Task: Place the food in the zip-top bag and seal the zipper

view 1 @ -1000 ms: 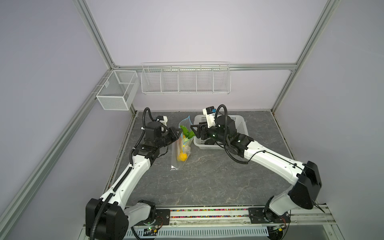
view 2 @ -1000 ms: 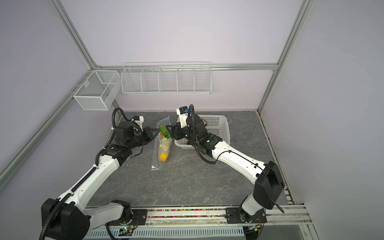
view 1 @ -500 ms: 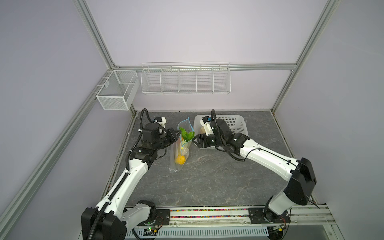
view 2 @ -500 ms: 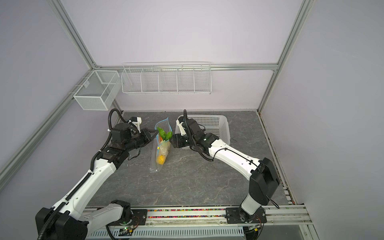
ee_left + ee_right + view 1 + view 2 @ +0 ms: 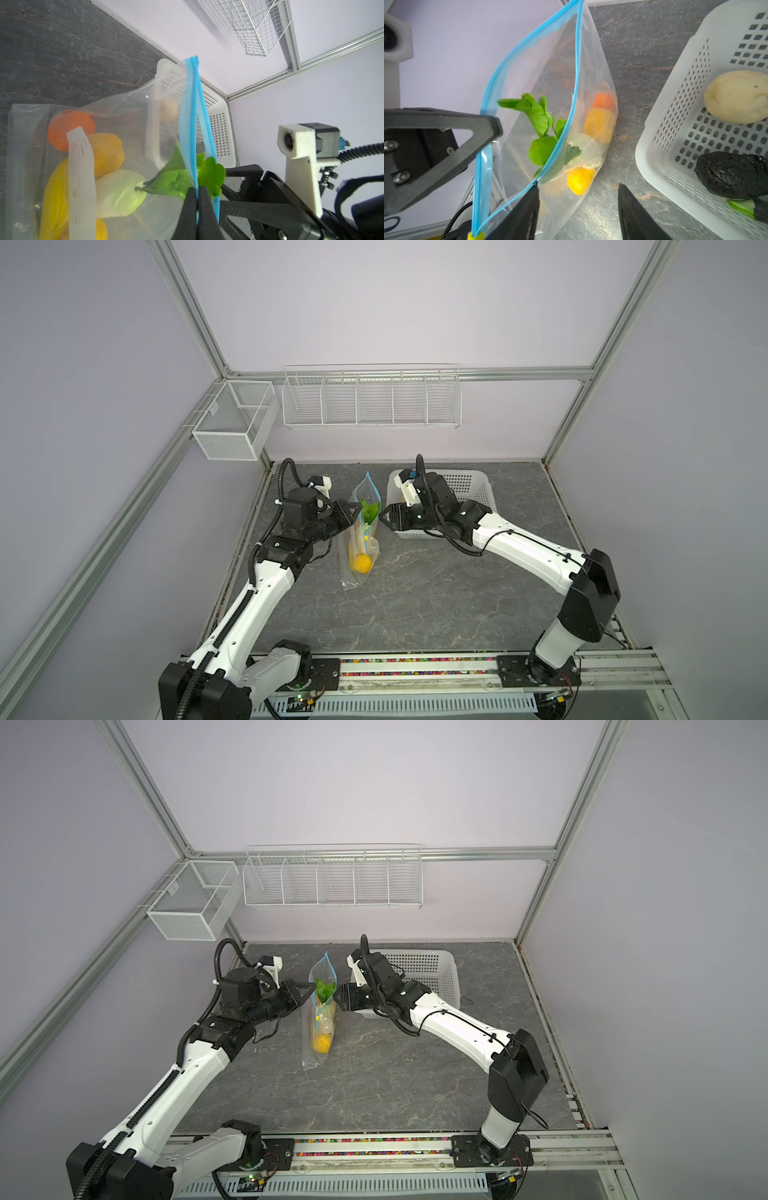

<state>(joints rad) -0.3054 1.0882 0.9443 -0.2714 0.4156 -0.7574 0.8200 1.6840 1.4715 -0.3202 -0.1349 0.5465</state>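
Observation:
The clear zip-top bag stands upright on the table, its mouth gaping. My left gripper is shut on one lip of the blue zipper. The yellow slider sits at the strip's end. Inside the bag lie greens, an orange, a pale cabbage and yellow food. My right gripper is open beside the bag's mouth, with one fingertip touching the other lip and nothing between its fingers.
A white perforated basket stands just right of the bag, holding a pale potato-like lump and a dark, wrinkled vegetable. A wire rack hangs on the back wall and a mesh box on the left frame.
My right arm has dropped lower and its gripper now sits close against the bag's mouth. The left gripper has kept its hold on the bag's lip.

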